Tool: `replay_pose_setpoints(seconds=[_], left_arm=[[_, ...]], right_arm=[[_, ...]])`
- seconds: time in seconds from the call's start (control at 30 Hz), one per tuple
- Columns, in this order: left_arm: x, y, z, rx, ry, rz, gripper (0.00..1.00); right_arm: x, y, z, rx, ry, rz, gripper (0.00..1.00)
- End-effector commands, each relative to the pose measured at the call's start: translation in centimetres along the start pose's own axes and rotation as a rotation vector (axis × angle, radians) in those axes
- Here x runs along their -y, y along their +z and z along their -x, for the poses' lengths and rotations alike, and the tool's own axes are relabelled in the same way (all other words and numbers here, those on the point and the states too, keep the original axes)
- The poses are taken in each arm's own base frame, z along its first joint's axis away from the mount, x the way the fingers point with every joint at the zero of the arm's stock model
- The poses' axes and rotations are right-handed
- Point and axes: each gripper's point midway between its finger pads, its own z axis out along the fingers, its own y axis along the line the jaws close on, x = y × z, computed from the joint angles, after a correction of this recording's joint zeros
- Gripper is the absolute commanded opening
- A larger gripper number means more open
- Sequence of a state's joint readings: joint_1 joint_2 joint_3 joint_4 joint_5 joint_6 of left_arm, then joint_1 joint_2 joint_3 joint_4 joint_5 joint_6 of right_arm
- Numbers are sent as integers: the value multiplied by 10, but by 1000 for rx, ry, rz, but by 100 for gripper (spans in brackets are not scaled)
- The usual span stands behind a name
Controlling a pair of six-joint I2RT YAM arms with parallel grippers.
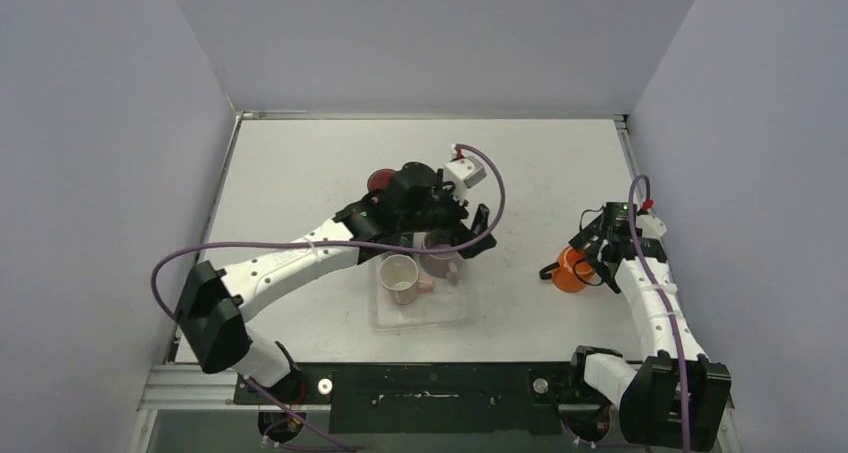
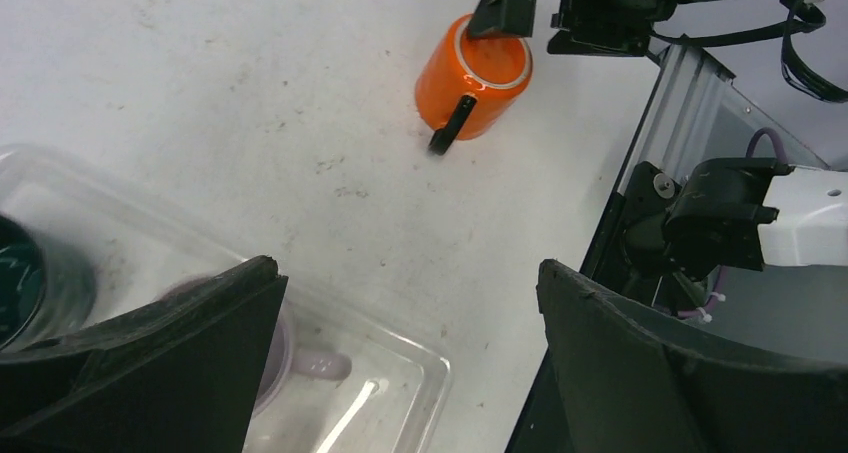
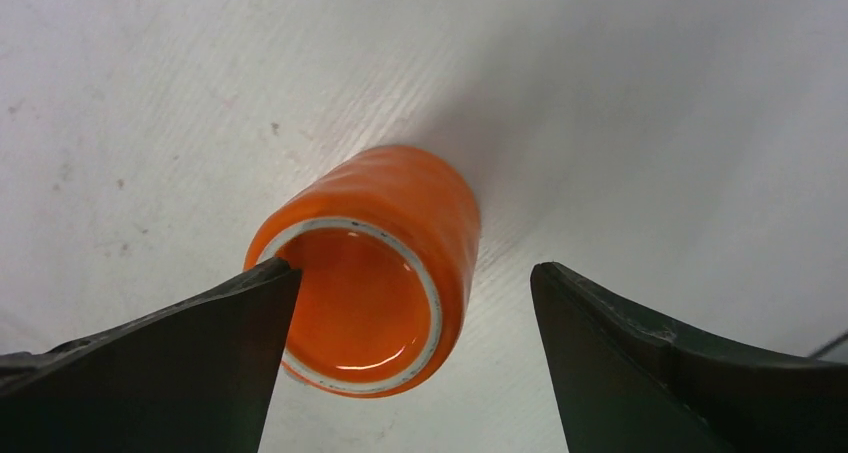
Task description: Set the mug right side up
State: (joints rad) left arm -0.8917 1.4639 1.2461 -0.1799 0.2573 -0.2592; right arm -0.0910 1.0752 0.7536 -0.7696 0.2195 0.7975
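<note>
The orange mug (image 1: 568, 271) with a black handle stands upside down on the white table at the right, its white-ringed base facing my right wrist camera (image 3: 365, 283). My right gripper (image 1: 592, 251) is open just above it; in its wrist view (image 3: 415, 269) the mug's base sits between the jaws, close against the left finger (image 3: 200, 343). The left wrist view also shows the mug (image 2: 475, 73). My left gripper (image 1: 462, 238) is open and empty (image 2: 405, 273), above the far right corner of a clear tray.
A clear plastic tray (image 1: 455, 318) sits mid-table with a cream mug (image 1: 400, 278) and a lilac mug (image 1: 440, 261) in it (image 2: 290, 361). A red object (image 1: 380, 181) lies behind the left arm. The table's metal edge rail (image 2: 670, 103) is close to the right arm.
</note>
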Motion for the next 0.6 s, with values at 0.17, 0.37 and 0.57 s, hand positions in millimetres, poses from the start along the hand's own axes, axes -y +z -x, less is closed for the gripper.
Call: replay_pose_setpoints(seconds=[0.17, 0.37, 0.57], left_arm=[[34, 81, 9, 14, 150, -121, 92], [32, 121, -19, -64, 165, -140, 89], [35, 144, -45, -115, 184, -131, 86]], right_arm=[[-62, -3, -19, -109, -75, 407, 72], [-69, -3, -30, -162, -94, 447, 63], [-78, -8, -35, -199, -76, 498, 62]])
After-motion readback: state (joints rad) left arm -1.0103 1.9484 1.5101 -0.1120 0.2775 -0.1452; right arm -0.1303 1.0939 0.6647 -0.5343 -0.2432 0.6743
